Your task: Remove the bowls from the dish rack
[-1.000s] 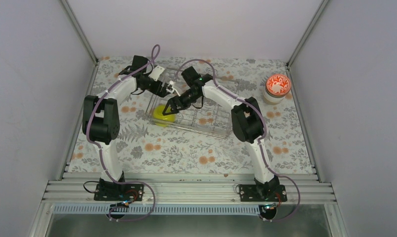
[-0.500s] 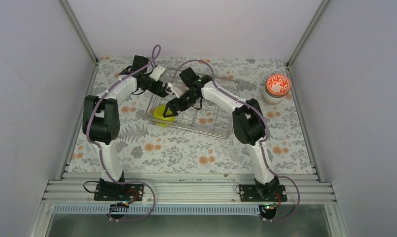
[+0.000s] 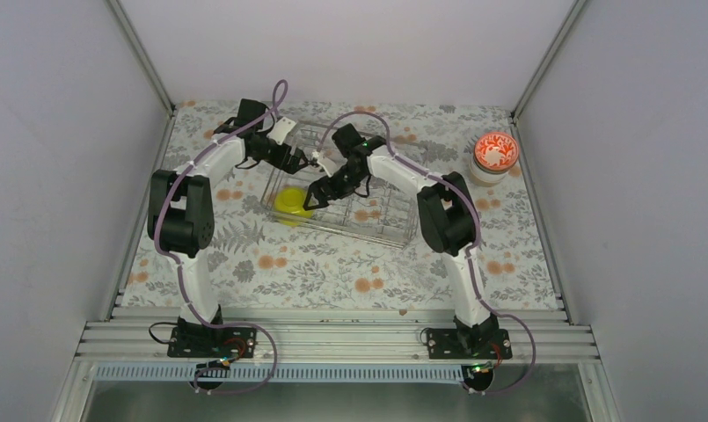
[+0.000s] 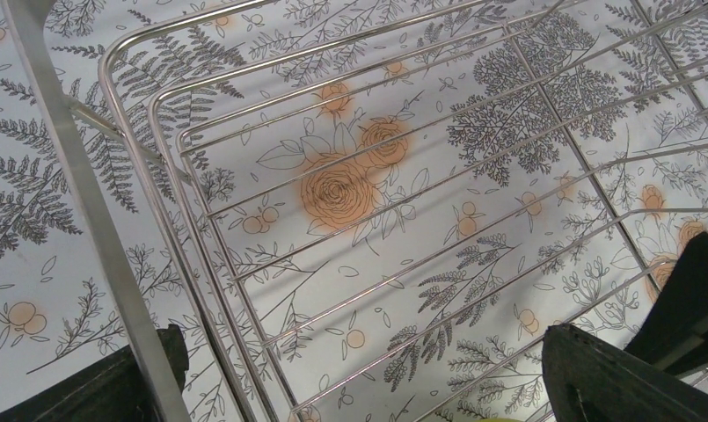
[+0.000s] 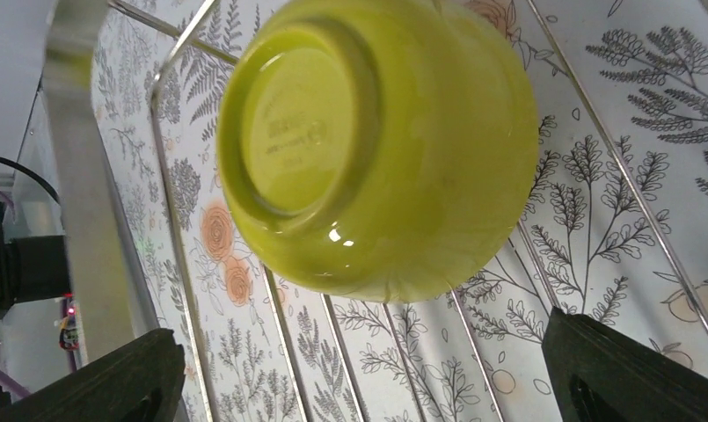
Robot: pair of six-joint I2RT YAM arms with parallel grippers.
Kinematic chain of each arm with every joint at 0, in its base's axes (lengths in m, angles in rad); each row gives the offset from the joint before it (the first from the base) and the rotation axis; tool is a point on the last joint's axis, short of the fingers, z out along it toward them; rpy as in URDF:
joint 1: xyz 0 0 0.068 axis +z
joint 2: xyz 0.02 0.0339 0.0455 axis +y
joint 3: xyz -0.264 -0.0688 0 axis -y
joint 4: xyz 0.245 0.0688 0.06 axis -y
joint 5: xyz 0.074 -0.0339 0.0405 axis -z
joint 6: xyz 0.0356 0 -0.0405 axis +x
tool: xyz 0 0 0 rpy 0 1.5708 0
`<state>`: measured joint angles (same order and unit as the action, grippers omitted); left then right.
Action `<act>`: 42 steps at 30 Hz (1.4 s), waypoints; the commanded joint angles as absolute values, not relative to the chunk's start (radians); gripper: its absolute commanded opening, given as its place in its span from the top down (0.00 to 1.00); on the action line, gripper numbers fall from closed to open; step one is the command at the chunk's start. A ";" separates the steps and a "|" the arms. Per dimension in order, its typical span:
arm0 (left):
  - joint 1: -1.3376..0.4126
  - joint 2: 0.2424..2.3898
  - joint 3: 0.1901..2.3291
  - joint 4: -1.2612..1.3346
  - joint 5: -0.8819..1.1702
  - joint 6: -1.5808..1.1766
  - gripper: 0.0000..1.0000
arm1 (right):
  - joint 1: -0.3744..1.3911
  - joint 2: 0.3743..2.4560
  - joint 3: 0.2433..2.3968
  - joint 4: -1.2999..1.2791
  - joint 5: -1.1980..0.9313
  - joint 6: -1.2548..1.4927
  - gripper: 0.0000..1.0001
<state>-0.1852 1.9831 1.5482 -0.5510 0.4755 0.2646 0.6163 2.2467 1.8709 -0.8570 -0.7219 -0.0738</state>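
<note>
Change: the right gripper [image 3: 311, 197] has slid a little to my right since a second ago, so more of the bowl [image 3: 289, 200] shows beside it.
Cloth: a flowered tablecloth [image 3: 332, 272] lies nearest me and runs on under everything.
Bowl: yellow-green and bottom up, in the left end of the dish rack [image 3: 387, 227].
Right gripper now: it hangs over the bowl with its fingers [image 5: 623, 374] spread wide and nothing clamped.
Left gripper [image 3: 304, 162]: at the rack's far left side, fingers apart, a rim wire running close past one of them.
Jar [image 3: 493, 156]: far right corner, orange patterned lid, well apart from the rack.
In the way: the right arm [image 3: 403, 176] crosses above the rack and covers some wires.
Hard to tell: whether the left finger touches that wire, and how the bowl's rim sits on the wires.
</note>
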 commanded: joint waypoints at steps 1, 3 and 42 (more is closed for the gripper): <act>-0.195 1.971 1.544 -0.534 0.513 0.253 0.00 | 0.623 2.259 1.818 -0.763 -0.753 -0.018 0.00; -0.195 1.973 1.544 -0.533 0.515 0.251 0.00 | 0.624 2.275 1.820 -0.741 -0.762 0.009 0.00; -0.218 1.993 1.539 -0.525 0.497 0.256 0.00 | 0.649 2.309 1.905 -0.634 -1.000 0.189 0.00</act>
